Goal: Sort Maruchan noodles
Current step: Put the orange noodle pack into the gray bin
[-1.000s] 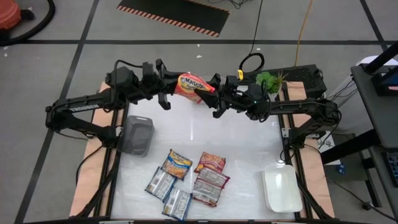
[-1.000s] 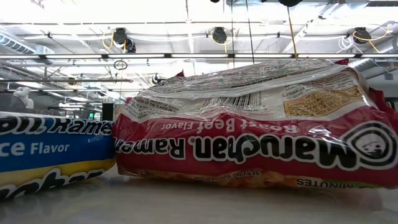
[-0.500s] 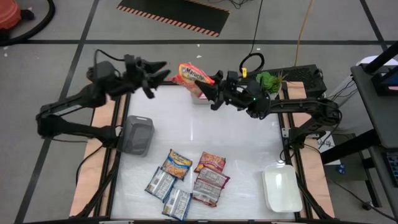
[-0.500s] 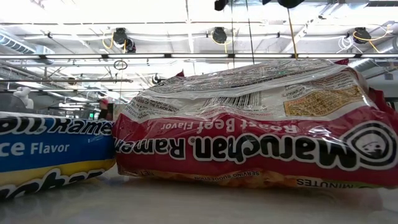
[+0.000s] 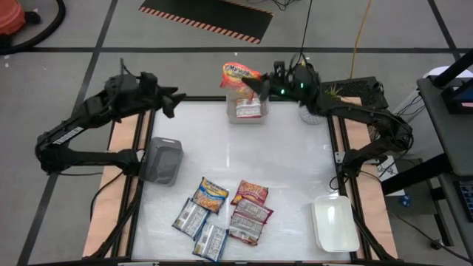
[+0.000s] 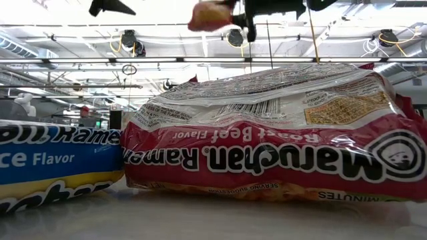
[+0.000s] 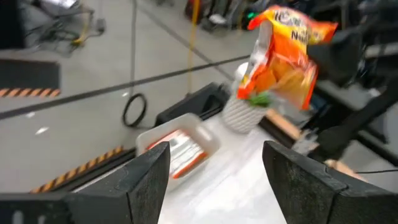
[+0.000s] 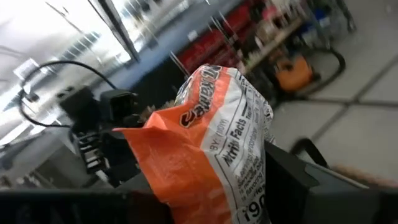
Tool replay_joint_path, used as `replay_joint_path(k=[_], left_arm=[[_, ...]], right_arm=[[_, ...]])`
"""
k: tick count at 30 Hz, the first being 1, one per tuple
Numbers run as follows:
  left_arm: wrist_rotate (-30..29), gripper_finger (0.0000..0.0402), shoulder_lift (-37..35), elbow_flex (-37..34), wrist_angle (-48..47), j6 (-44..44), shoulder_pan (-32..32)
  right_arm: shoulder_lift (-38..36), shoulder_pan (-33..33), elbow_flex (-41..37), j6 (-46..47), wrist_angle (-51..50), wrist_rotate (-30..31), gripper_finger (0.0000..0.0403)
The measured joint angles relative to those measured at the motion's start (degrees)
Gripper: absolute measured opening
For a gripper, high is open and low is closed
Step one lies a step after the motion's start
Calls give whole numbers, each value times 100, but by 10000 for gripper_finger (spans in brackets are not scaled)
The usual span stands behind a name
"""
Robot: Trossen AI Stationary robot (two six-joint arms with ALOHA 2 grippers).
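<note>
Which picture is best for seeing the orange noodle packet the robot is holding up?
The right wrist view: the orange packet fills it, print readable, in the right gripper. The left wrist view shows it whole but farther off, the high view small above the far tray, the low view only a blurry bit.

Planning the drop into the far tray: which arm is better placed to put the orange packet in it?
The right. Its gripper already holds the orange packet beside the far tray. The left gripper is open, empty and farther off.
</note>
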Motion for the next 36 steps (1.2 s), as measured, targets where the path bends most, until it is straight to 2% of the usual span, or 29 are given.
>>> replay_joint_path(k=[4, 10, 16, 20, 24, 27, 30, 36], left_arm=[[-235, 259, 261, 0, -119, -45, -4], [-634, 259, 833, -4, 26, 191, 2], [-697, 259, 1379, -4, 575, 148, -12], [-363, 259, 1606, -4, 937, -285, -60], [40, 259, 1626, -4, 1162, -663, -206], [202, 259, 1601, -4, 1248, -997, -407], [237, 259, 1548, -4, 1242, -1218, -603], [232, 259, 1602, -4, 1229, -1275, -991]], right_arm=[[140, -667, 410, -59, -630, -889, 152], [470, -1444, 664, -452, -889, -1932, 152], [848, -1895, 672, -814, -1154, -2324, 153], [1186, -2000, 672, -909, -1102, -2434, 153], [1615, -2021, 672, -862, -1044, -2550, 153], [1831, -2071, 668, -574, -885, -2960, 153], [2006, -2113, 674, -467, -852, -3254, 153], [2491, -2125, 672, -326, -957, -3475, 153]])
